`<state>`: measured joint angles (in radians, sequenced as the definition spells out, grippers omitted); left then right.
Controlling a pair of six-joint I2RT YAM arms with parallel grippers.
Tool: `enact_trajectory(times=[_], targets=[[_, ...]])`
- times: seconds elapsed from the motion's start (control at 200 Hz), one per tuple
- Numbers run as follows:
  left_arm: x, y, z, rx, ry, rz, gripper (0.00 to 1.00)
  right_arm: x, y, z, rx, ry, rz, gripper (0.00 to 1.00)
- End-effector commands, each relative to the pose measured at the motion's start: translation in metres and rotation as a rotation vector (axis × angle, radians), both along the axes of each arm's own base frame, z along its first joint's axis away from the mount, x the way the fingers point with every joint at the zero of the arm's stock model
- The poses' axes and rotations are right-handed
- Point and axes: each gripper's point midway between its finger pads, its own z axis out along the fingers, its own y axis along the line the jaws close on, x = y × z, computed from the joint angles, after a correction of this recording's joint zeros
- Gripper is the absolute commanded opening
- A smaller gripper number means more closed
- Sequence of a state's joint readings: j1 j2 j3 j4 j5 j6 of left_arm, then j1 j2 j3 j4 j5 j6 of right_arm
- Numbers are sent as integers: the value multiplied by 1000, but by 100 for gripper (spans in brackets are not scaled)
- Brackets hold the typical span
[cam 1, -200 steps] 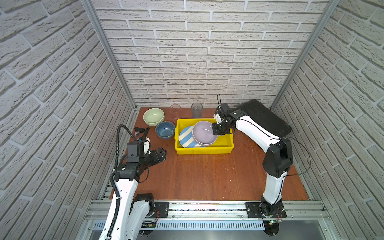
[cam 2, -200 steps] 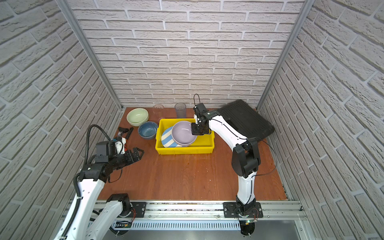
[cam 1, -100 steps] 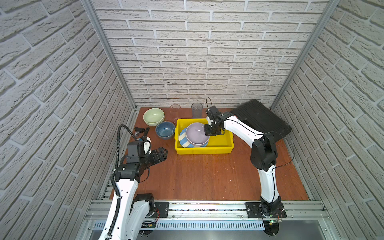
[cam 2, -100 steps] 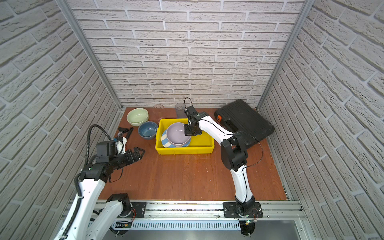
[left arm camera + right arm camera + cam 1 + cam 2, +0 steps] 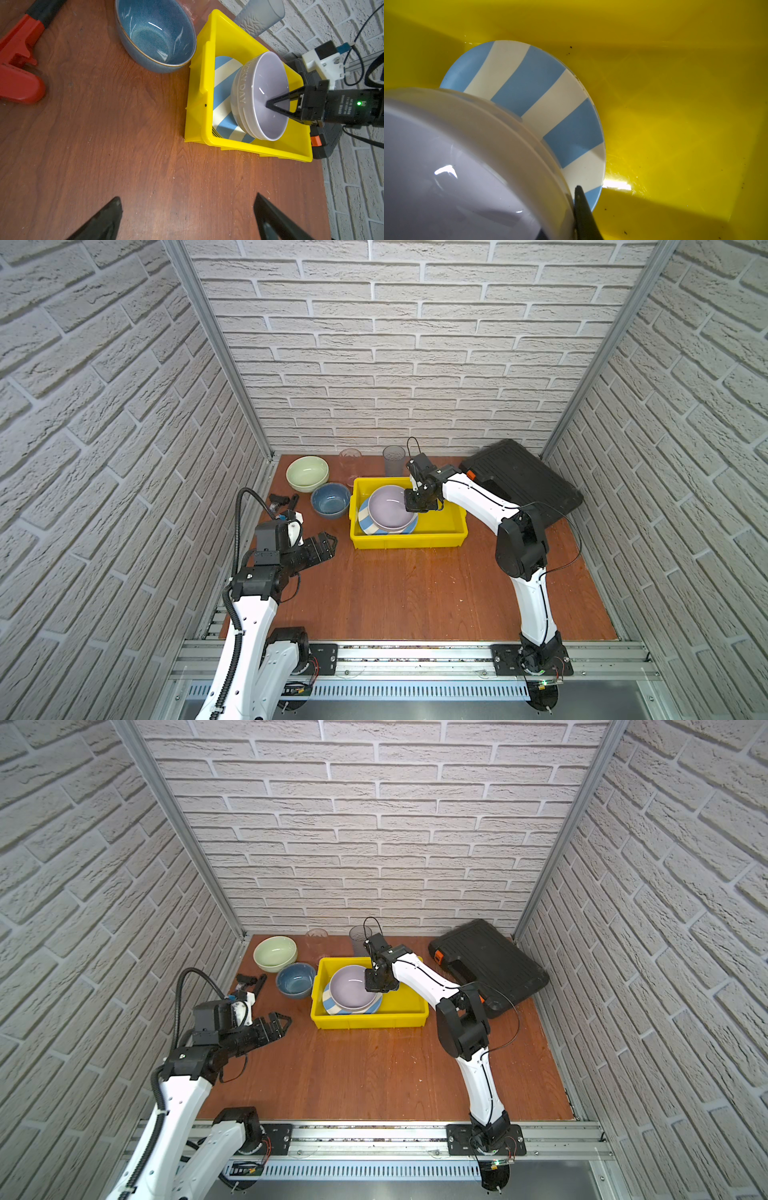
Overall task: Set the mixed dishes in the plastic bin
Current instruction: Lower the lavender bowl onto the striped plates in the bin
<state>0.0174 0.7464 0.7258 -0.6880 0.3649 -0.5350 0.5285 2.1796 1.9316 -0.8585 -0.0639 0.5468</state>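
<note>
Left end effector [image 5: 330,547] hangs wide open over the bare worktop [image 5: 415,593], holding nothing. Moving right we see the pale green bowl [image 5: 307,473], the blue bowl [image 5: 331,499], the clear tumbler [image 5: 350,460] and the frosted tumbler [image 5: 393,461], all standing outside the yellow bin [image 5: 451,529], so four pieces are left. In the bin's left half lies the striped plate [image 5: 365,519]. The lavender bowl [image 5: 388,506] is tilted over it, with the right end effector [image 5: 419,505] clamped on its rim. We can't tell whether the bowl rests on the plate. We judge the task roughly midway, with the bowl's release pending.
</note>
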Motion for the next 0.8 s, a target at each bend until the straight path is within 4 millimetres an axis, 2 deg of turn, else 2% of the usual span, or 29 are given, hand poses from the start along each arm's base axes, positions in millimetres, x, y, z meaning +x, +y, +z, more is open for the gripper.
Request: enact_trajectory(times=[0.0, 0.2, 0.66, 0.795], targets=[[5, 0, 1, 0, -31, -7, 98, 20, 22, 33, 104, -106, -5, 6], [5, 1, 2, 2, -33, -4, 98, 20, 24, 27, 99, -98, -7, 7], [5, 1, 2, 2, -32, -4, 98, 26, 31, 26, 130, -108, -26, 23], [5, 0, 1, 0, -32, -4, 98, 27, 31, 28, 138, -114, -30, 24]])
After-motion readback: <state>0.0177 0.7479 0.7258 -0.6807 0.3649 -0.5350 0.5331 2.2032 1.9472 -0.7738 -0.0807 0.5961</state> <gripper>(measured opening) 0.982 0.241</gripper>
